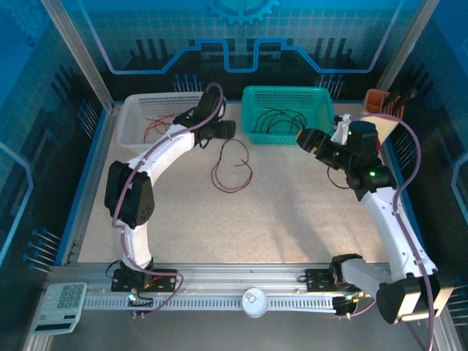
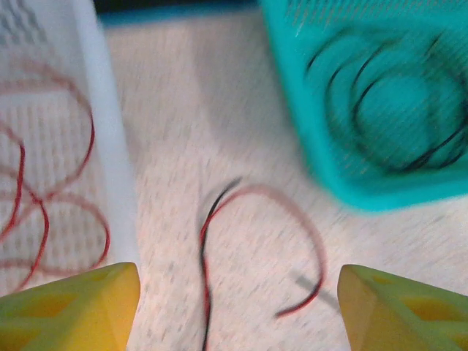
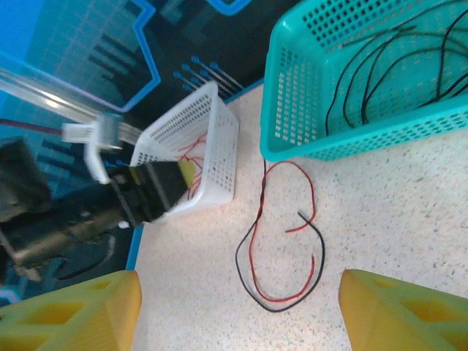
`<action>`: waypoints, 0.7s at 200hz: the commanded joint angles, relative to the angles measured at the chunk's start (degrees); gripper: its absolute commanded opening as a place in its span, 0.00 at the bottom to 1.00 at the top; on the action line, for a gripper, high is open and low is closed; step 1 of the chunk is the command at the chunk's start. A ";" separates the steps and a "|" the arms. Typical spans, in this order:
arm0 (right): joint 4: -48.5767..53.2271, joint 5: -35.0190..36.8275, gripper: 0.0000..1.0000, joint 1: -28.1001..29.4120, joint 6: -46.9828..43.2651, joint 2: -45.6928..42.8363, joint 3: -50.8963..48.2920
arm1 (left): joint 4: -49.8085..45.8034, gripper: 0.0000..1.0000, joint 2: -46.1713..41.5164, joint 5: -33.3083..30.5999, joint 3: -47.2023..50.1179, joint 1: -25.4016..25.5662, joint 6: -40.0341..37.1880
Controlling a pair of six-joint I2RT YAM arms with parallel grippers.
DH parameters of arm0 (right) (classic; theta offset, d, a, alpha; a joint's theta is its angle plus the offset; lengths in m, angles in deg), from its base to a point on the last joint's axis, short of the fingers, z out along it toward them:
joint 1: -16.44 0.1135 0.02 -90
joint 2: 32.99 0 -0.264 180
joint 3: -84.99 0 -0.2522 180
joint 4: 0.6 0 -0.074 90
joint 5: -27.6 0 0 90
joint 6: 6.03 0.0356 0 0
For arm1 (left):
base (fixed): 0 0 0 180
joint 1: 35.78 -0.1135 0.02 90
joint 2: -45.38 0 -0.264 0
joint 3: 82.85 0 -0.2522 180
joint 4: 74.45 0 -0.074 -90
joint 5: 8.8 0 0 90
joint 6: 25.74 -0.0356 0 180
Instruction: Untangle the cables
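The speckled table (image 1: pixel 292 219) carried two baskets along its far side: a teal basket (image 1: pixel 285 90) right of centre and a white basket (image 1: pixel 131 121) to its left, with a strip of bare tabletop between them. The left arm (image 1: pixel 164 150) reached toward that gap, and the left gripper (image 1: pixel 224 130) hung just beside the white basket's right wall, its yellow fingers (image 2: pixel 73 307) spread wide with nothing between them. The right gripper (image 1: pixel 306 137) sat by the teal basket's near right corner, its jaws likewise released and empty. Loose red and black cables (image 1: pixel 232 168) lay twined in a loop on the table, just in front of the gap between the baskets. Red cables (image 1: pixel 157 124) lay coiled in the white basket, and black cables (image 1: pixel 281 121) in the teal one.
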 commanded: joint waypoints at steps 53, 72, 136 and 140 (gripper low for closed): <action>-3.76 3.20 0.71 6.47 -1.86 5.00 -1.38 | 4.80 0.66 -2.07 0.20 17.03 -0.03 0.98; -4.09 3.61 0.71 7.49 -1.94 5.77 -1.50 | 4.84 0.62 -0.18 0.40 16.67 -0.11 0.99; -4.14 4.24 0.70 8.81 -2.16 6.42 -1.22 | 5.52 0.55 3.08 2.51 15.15 -0.46 0.62; -4.22 4.24 0.70 8.86 -2.13 6.50 -1.21 | 5.59 0.56 3.14 2.75 15.23 -0.52 0.55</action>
